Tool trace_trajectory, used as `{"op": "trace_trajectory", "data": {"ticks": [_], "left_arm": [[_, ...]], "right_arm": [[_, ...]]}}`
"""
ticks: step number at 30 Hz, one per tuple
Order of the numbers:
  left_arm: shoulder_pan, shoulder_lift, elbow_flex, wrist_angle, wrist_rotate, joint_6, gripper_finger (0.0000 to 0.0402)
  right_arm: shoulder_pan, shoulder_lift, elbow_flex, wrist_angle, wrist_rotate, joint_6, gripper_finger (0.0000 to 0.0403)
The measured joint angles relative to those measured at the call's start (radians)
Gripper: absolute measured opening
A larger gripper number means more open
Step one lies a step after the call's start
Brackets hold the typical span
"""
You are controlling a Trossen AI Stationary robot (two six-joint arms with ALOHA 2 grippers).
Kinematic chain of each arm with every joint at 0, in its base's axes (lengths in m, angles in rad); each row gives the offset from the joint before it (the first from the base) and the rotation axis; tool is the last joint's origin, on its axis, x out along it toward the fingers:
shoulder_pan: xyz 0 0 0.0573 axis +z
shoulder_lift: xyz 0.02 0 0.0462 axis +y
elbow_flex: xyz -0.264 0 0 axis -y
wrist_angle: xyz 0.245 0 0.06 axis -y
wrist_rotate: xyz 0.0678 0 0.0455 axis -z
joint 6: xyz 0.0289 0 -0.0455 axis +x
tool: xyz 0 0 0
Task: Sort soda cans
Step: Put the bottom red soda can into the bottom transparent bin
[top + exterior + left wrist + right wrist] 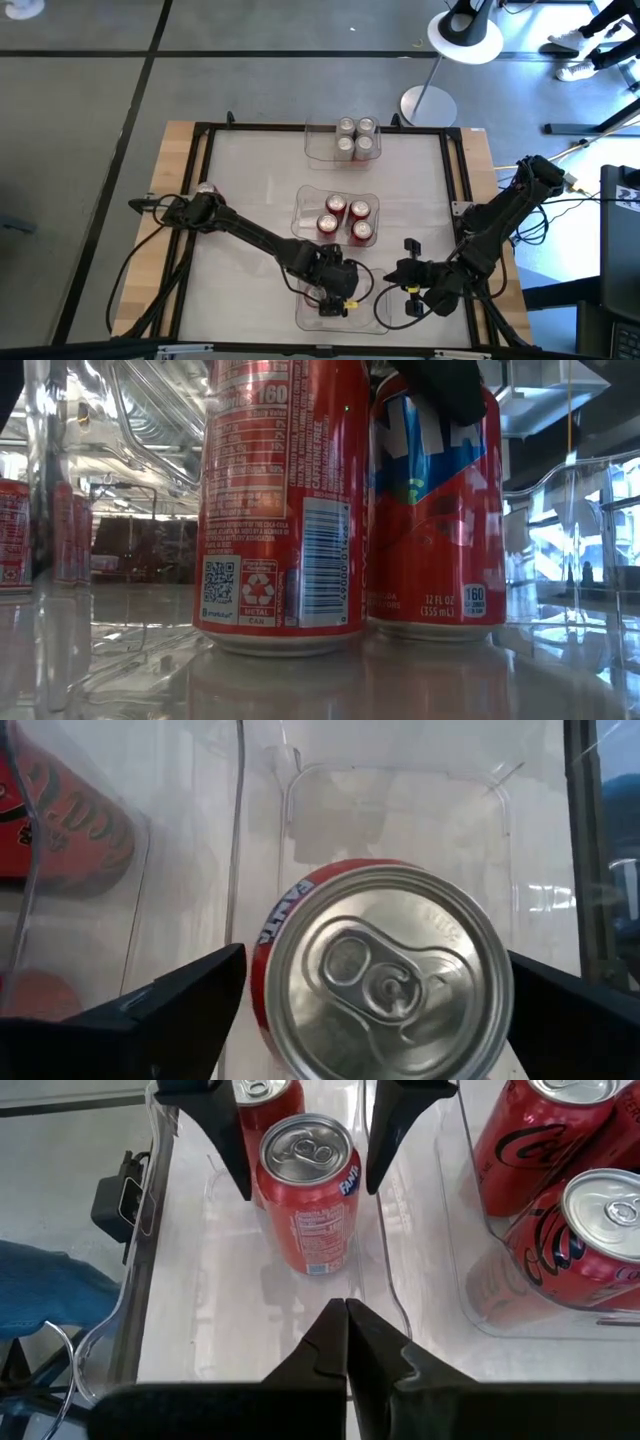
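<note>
Seen from above, a wooden table (180, 160) with a black frame and a pale mat. On the left, the left arm reaching across to the near clear tray (378, 318), its left gripper (333, 296) covering most of what stands inside; only a sliver of red showing beneath it there. From that arm's wrist camera, fingers (170, 1010) spread wide apart, one on each side of an upright red Fanta can (385, 970), not pressing it; can's lower body cut off, silver top and tab plain. Same can (310, 1190) visible whole from the right wrist camera, standing in the near tray between the two open dark fingers, with a second red can (262, 1100) partly hidden just behind it. At table height, two red cans side by side filling the picture, tops cut off, a dark finger tip over the right one (435, 510); the left one (280, 510) showing barcode and label, touching or not impossible to tell. Centre of the table: a middle tray with four red cans (346, 219). Far edge: another tray with four silver cans (355, 138). On the right, the right gripper (408, 283) hovering beside the near tray, fingers pressed together, holding nothing.
</note>
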Motion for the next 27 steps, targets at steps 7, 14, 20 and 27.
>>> {"op": "trace_trajectory", "data": {"ticks": [7,14,20,27], "left_arm": [[-0.001,-0.053,0.011,-0.028,0.000,0.045,0.0387],[-0.002,-0.172,0.011,-0.108,-0.018,-0.003,0.0388],[-0.011,-0.299,0.012,-0.320,-0.102,-0.129,0.0388],[-0.008,-0.426,0.012,-0.755,-0.169,-0.393,0.0388]], "right_arm": [[0.000,0.000,0.000,-0.001,-0.008,0.000,0.0001],[0.001,0.000,0.000,0.000,-0.009,0.000,0.0001],[0.000,0.000,0.000,0.000,-0.005,0.000,0.0001],[0.000,0.000,0.000,0.001,0.043,0.000,0.0001]]}}
